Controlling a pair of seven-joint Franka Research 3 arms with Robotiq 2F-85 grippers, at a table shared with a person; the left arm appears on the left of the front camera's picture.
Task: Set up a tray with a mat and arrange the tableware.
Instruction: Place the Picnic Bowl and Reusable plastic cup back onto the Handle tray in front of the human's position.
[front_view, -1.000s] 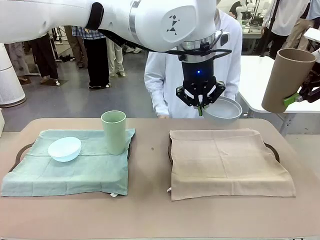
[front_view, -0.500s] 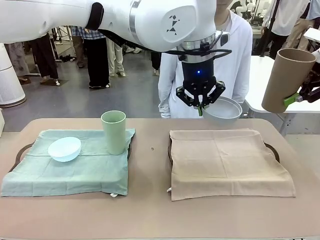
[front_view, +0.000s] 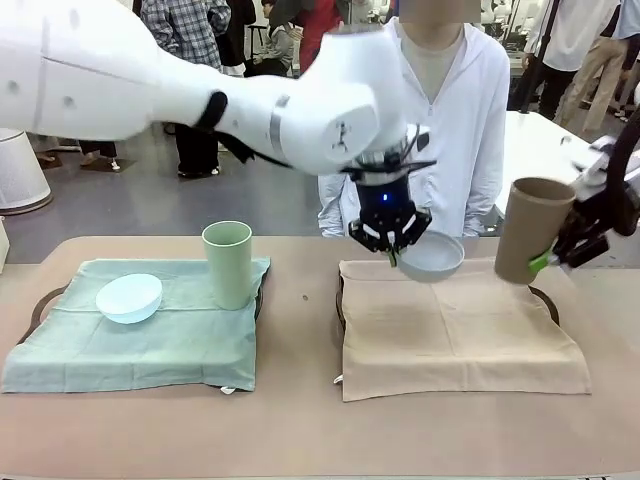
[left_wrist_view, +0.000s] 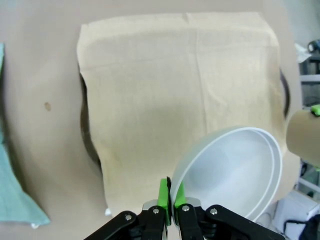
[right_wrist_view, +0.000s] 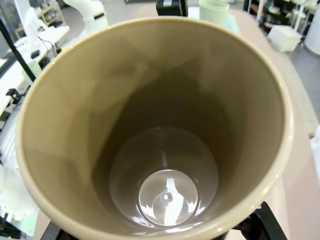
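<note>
Left wrist view shows my left gripper (left_wrist_view: 171, 194) pinched shut on the rim of the greyish-white bowl (left_wrist_view: 235, 172), green pads (left_wrist_view: 162, 192) clamped either side, the bowl hanging tilted over the far edge of the tan mat (left_wrist_view: 165, 85). From the front, that gripper (front_view: 392, 250) has come down since a second ago, so the bowl (front_view: 432, 257) now hangs just above the mat's (front_view: 460, 330) far edge. My right gripper (front_view: 555, 255) holds the tan brown tumbler (front_view: 525, 230) by its wall (jaws spread wide around it), lower than before and tilted, over the mat's far right corner. Further left, the light green tumbler (front_view: 228, 265) and pale blue bowl (front_view: 129, 298) sit unmoved on the green mat (front_view: 130, 340).
</note>
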